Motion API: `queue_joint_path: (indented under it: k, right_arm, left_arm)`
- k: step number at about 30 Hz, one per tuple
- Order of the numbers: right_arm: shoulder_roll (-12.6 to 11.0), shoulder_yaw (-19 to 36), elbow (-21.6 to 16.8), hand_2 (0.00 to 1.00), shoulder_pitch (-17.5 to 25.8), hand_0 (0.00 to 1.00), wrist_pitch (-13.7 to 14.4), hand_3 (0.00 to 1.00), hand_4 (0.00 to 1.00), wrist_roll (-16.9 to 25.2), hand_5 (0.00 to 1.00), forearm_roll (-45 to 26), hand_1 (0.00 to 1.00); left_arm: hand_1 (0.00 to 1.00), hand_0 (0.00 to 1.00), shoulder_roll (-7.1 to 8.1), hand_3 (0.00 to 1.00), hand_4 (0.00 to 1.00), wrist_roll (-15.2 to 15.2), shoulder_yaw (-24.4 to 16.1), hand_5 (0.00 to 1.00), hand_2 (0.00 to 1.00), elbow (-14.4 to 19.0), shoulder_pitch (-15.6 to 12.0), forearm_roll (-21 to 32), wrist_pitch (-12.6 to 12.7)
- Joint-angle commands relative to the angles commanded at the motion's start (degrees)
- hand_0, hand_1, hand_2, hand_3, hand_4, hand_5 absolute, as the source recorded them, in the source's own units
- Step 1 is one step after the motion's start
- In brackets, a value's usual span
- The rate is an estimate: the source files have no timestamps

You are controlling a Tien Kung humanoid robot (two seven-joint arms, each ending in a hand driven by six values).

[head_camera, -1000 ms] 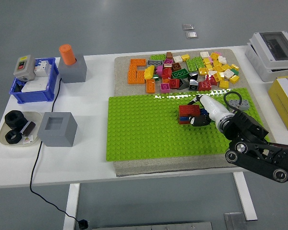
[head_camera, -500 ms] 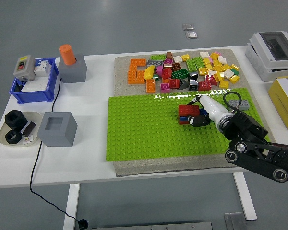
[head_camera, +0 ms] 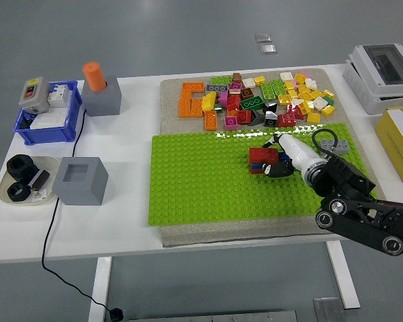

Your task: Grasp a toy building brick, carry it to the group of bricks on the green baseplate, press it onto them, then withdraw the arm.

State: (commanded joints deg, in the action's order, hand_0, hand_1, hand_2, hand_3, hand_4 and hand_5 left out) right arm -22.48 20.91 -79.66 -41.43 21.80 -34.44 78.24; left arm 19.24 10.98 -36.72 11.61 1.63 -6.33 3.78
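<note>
Head view, item by item. Red brick [head_camera: 263, 155]: topmost piece of a small stack of bricks [head_camera: 262, 163], with blue and dark pieces beneath, seated on the green baseplate [head_camera: 195, 181] toward its 2 o'clock area. Right hand [head_camera: 282, 159]: white and black, entering from 4 o'clock on a black jointed arm [head_camera: 363, 208]; fingertips lie against the stack's right side and the red brick, but whether they pinch it or merely press on it cannot be told, since the fingers are small and partly hidden by the wrist. Baseplate: lies flat on a beige mat [head_camera: 171, 235], filling the mat's near portion. Loose brick pile [head_camera: 269, 99]: at 12 o'clock from the stack, on the mat's far strip; orange, yellow, green, red, pink, white and black pieces, with flat orange plates [head_camera: 191, 99] at its left end. Grey flat part [head_camera: 336, 143]: on the baseplate's far right corner, just beside the wrist. At 9 o'clock on the white table [head_camera: 127, 228]: grey hollow block [head_camera: 80, 180]; beige dish [head_camera: 7, 176] holding black nuts; blue bin [head_camera: 47, 124] with a grey switch unit [head_camera: 33, 94]; grey block carrying an orange cylinder [head_camera: 93, 76]. At 3 o'clock: white enclosure box [head_camera: 384, 74] and yellow carton [head_camera: 399, 141].
</note>
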Motion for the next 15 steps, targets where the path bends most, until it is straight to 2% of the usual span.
queue_joint_path:
  k: [9, 10, 15]
  right_arm:
    - [-0.53, -0.41, 0.07, 0.994, -0.11, 0.998, -0.03, 0.700, 0.520, 0.32, 0.141, 0.00, 0.991]
    - [-0.57, -0.45, 0.07, 0.996, -0.13, 0.998, -0.04, 0.715, 0.521, 0.33, 0.135, 0.02, 0.991]
    - [-0.71, -0.69, 0.08, 0.996, -0.26, 0.998, -0.09, 0.715, 0.521, 0.43, 0.135, -0.03, 0.991]
  left_arm:
    - [0.862, 0.821, -0.02, 0.737, 0.842, -0.07, 0.11, 0.554, 0.797, 0.00, -0.13, 0.10, -0.16]
    - [0.862, 0.821, -0.03, 0.674, 0.840, -0.08, 0.12, 0.552, 0.794, 0.01, -0.14, 0.11, -0.17]
    - [0.862, 0.821, 0.01, 0.674, 0.840, -0.08, 0.06, 0.552, 0.794, 0.01, -0.09, 0.03, -0.17]
